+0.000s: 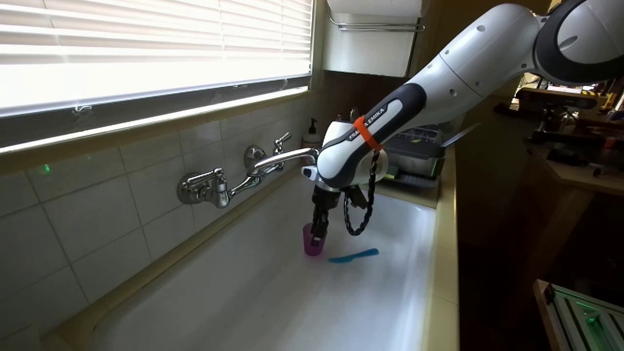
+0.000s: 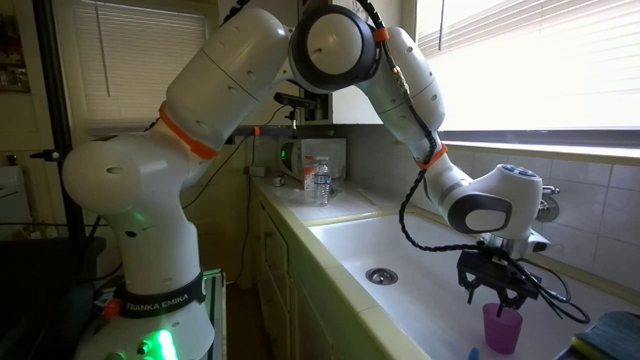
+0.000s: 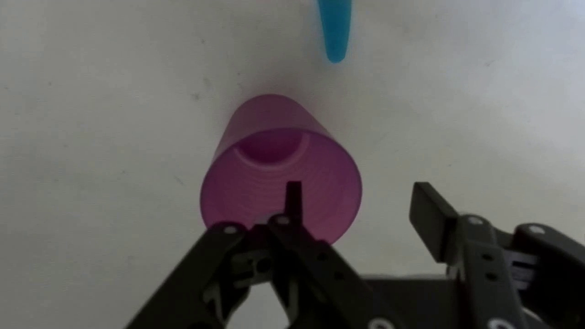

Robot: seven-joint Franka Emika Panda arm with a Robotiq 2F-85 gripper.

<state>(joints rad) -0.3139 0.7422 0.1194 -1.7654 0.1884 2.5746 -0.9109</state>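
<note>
- Kitchen corner: one long white sink (image 1: 234,302) under a tiled wall (image 1: 97,224), with one lowered blind (image 1: 146,53) above.
- Around the sink: one wall tap (image 1: 251,180) with one spout (image 1: 287,156) and two handles (image 1: 282,140); one soap bottle (image 1: 312,139) beyond the spout; one rack (image 1: 414,163) at the end, partly behind the arm (image 1: 473,68); one sponge (image 2: 617,332) at the lower corner of an exterior view.
- Toward the opposite end: one drain (image 2: 381,276) in the sink floor; one water bottle (image 2: 322,185) and one microwave (image 2: 330,148) on the counter (image 2: 297,200).
- In the way: arm stretched across the sink rim, just beside the tip of the spout in an exterior view; touching or apart, cannot tell. One braided cable (image 1: 355,232) hanging in a loop beside the gripper (image 3: 358,196).
- Cup (image 2: 505,332): one, purple, upright on the sink floor, under the gripper.
- Knife (image 1: 354,255): one, blue, flat on the sink floor, with one end near the cup.
- Gripper: one, with two fingers (image 3: 432,224) parted; in the wrist view, one finger across the cup's mouth, the other outside, with the rim between. Inside the cup or just above it, and touching it or not: cannot tell.
</note>
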